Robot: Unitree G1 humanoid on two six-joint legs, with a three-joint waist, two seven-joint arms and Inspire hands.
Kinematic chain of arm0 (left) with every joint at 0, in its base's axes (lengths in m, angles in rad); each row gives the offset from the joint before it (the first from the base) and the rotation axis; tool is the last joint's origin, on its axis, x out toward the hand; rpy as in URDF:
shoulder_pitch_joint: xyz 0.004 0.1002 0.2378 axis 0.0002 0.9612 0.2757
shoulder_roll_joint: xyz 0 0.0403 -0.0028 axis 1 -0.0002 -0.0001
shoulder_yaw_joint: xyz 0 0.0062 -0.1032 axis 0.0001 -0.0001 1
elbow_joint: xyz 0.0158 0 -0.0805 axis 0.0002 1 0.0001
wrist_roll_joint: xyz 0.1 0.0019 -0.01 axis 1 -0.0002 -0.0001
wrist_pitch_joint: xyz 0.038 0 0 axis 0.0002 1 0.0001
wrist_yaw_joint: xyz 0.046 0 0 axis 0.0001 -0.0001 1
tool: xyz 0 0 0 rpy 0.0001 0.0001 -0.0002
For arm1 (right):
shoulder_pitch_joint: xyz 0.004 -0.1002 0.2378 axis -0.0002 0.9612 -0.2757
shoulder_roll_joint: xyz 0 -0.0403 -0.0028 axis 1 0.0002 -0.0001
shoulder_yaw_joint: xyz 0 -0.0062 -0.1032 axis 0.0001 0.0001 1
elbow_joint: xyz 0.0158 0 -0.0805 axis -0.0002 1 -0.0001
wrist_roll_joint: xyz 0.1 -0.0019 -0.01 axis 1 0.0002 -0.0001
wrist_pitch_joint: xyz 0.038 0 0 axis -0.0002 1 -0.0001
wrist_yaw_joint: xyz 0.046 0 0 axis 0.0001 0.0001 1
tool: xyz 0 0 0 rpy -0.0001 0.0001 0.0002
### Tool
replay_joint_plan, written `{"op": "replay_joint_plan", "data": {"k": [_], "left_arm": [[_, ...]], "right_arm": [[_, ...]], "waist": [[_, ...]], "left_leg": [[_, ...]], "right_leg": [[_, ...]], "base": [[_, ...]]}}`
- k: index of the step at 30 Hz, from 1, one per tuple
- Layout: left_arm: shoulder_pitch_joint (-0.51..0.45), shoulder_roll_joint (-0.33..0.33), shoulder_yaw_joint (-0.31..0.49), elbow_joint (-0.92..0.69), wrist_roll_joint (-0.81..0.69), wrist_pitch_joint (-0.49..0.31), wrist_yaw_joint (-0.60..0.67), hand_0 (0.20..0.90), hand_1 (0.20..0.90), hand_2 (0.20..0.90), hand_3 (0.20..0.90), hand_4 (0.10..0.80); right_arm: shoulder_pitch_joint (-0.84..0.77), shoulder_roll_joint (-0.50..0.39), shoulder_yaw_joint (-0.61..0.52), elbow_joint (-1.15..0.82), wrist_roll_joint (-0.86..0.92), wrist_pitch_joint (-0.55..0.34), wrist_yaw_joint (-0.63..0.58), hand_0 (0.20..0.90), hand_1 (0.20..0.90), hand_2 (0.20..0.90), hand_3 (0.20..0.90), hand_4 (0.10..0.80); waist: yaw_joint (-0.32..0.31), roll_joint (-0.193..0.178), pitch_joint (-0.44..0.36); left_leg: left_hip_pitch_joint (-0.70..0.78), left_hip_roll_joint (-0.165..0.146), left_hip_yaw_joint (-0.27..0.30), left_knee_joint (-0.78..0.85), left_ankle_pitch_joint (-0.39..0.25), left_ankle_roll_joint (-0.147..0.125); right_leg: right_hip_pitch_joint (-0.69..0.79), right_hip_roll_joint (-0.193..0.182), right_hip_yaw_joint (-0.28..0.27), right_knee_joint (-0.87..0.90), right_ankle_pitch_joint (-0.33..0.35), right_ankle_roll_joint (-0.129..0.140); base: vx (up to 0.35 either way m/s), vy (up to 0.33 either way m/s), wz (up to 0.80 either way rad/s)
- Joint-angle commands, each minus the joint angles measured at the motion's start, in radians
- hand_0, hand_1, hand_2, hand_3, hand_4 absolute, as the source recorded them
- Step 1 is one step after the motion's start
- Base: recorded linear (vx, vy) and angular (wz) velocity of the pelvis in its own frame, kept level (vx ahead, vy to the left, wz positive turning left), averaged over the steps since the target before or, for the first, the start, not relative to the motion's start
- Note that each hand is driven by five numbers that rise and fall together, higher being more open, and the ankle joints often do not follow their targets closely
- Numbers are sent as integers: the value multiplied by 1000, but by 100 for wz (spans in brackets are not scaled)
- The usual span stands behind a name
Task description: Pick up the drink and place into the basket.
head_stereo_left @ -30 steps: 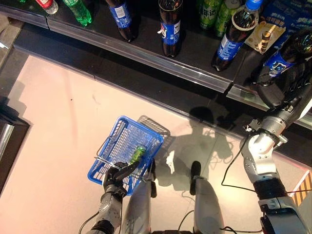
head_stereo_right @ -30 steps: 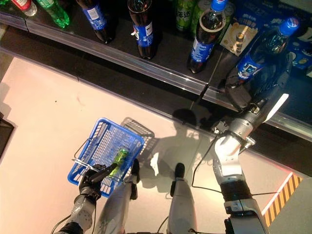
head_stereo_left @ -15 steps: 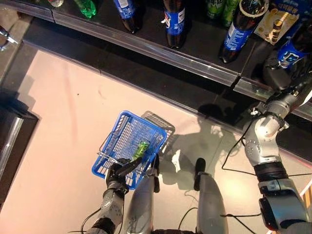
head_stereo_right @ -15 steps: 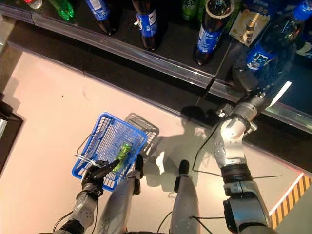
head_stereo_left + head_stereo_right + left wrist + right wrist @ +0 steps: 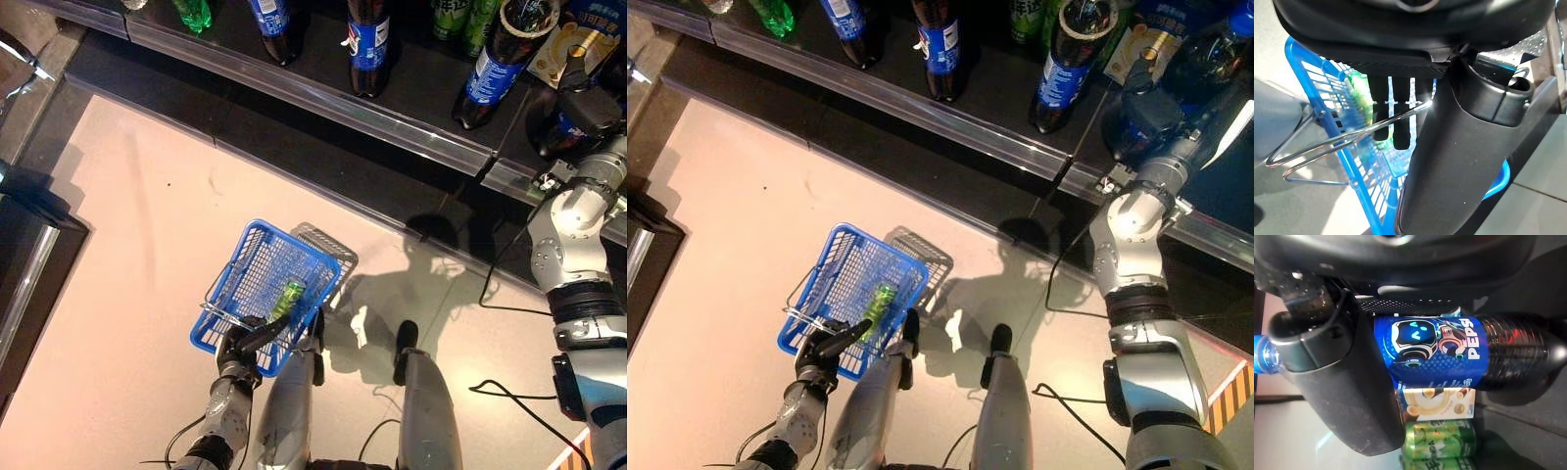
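Observation:
My right hand (image 5: 1149,101) reaches onto the dark shelf, its thumb (image 5: 1337,377) and fingers open around a dark cola bottle (image 5: 1449,352) with a blue label. The same bottle (image 5: 1207,61) shows leaning up and to the right past the hand. My left hand (image 5: 241,347) is low in the eye views, fingers (image 5: 1398,120) hooked round the wire handle (image 5: 1347,144) of a blue basket (image 5: 240,269) held above the floor. A green bottle (image 5: 289,295) lies inside the basket.
More cola bottles (image 5: 368,44) (image 5: 490,64) and green bottles (image 5: 192,12) stand along the shelf behind a clear front rail (image 5: 323,98). Green cans (image 5: 1440,440) and a snack box (image 5: 1435,404) sit beside that bottle. A dark fixture (image 5: 29,201) borders the floor at left.
The whole picture has shifted, so the camera moved. My right forearm stands more upright, its hand still at the cola bottle. The left hand keeps the basket as before.

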Motion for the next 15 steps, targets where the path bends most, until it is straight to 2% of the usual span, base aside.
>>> {"op": "replay_joint_plan", "data": {"k": [1, 2, 3, 15], "left_arm": [[138, 118, -47, -40, -1, -22, -23, 300, 300, 300, 200, 100], [139, 119, -47, -40, -2, -23, -24, 300, 300, 300, 200, 100], [140, 121, -48, -40, -4, -24, -28, 300, 300, 300, 200, 100], [149, 134, -58, -78, -16, -27, -31, 300, 300, 300, 200, 100]], "right_arm": [[-176, -145, 51, -21, 12, -47, 83, 554, 554, 554, 496, 396], [-179, -147, 54, -12, 15, -47, 89, 474, 474, 474, 403, 303], [-185, -151, 60, 5, 19, -47, 101, 300, 300, 300, 200, 100], [-167, -163, 49, 16, 45, -48, 133, 300, 300, 300, 200, 100]], "waist": [[15, -10, -14], [16, -10, -14], [18, -9, -14], [18, -12, -14]], "left_leg": [[-50, -7, -27, 188, -76, -15], [-50, -7, -28, 189, -75, -15], [-49, -6, -28, 189, -74, -15], [-34, -4, -27, 181, -78, -13]], "right_leg": [[61, 15, -43, -119, 45, -53], [61, 14, -44, -118, 44, -53], [62, 14, -46, -117, 44, -54], [77, 13, -50, -121, 42, -56]], "base": [[0, 0, 0], [0, 0, 0], [0, 0, 0], [0, 0, 0]]}}
